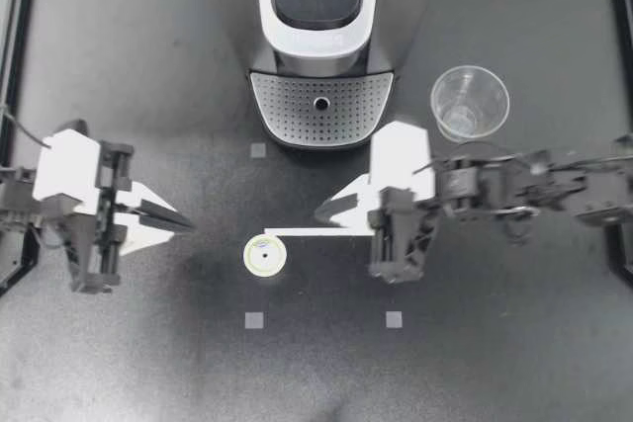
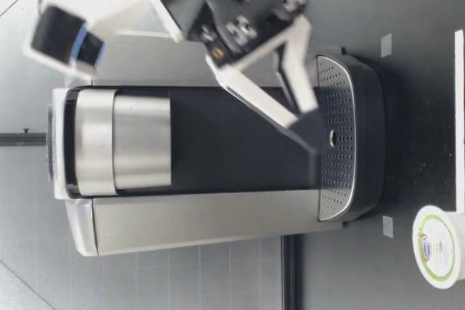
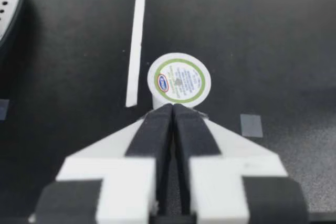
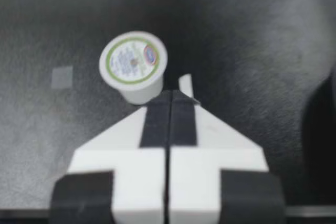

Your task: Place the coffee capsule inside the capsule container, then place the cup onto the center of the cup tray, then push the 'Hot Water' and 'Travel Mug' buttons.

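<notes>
Left end effector (image 1: 186,225): clenched on nothing, fingers pressed together, tips aimed right toward the capsule and apart from it.
Right end effector (image 1: 321,212): clenched and holding nothing as well, tips pointing left, just near of the cup tray (image 1: 319,106).
Coffee capsule (image 1: 265,257): upright on the desk (image 1: 119,96), lid up, between the two end effectors, by the left end of a white strip (image 1: 321,232).
Cup (image 1: 469,102): clear, upright on the desk, right of the cup tray and just far of the right arm.
Coffee machine (image 1: 318,7): far middle of the desk, perforated cup tray on its near side.
</notes>
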You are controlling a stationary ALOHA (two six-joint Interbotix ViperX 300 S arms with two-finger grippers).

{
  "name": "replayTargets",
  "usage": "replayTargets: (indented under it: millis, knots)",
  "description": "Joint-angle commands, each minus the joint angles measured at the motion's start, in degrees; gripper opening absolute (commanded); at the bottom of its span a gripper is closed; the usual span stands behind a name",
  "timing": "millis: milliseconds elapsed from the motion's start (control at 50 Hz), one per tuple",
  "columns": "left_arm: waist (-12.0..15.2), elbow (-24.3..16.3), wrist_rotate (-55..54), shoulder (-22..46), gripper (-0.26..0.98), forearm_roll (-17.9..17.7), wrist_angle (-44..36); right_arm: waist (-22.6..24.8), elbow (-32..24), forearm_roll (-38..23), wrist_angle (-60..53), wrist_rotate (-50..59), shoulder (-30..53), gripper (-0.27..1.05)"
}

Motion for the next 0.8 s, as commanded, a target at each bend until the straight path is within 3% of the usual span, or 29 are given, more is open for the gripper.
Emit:
replayTargets:
  millis: [0,300,640,780]
  knots:
    - [-0.44,-1.85,0.18,1.32,0.21,0.62,-0.09,0.97,-2.72,0.0,1.85,0.0,0.35,-0.02]
    - [-0.53,-5.1,0.35,7.82,0.82,2.2,0.0,2.46,-5.89,-0.09,4.13,0.09,4.57,-0.02]
    - [-0.62,-9.84,5.71,15.91,0.8,2.2,0.0,3.16,-7.38,0.09,5.63,0.18,7.03,-0.02]
    - [-1.85,-10.81,6.15,17.14,0.8,2.29,0.0,3.25,-7.82,0.0,5.98,0.18,7.91,-0.02]
